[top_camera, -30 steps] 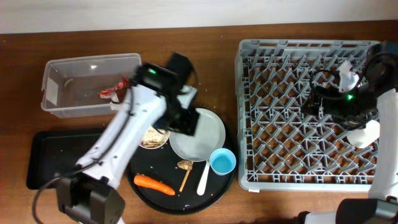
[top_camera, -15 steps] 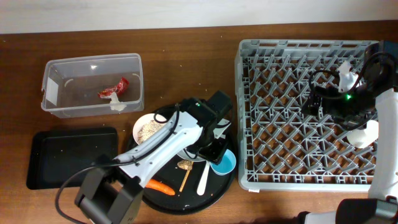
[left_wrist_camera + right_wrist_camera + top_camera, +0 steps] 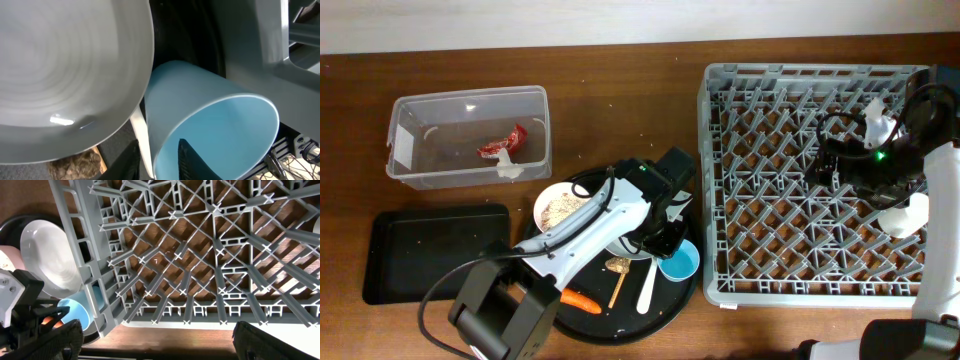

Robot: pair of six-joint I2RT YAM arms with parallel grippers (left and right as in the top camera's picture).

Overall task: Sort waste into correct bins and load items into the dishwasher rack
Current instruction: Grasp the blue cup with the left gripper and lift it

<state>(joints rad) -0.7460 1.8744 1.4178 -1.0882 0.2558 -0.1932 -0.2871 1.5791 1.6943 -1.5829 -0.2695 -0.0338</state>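
Overhead looks down; both wrist views share the blue cup [image 3: 210,125]

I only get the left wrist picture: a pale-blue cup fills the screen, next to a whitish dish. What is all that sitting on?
Observer: The light-blue cup stands on a round black tray, right beside a big grey rack.
Operator: Is anything else on that tray?
Observer: An orange carrot lies on it, on the side away from the rack.
Operator: And the other arm?
Observer: The right gripper hangs open above the rack's lattice floor.
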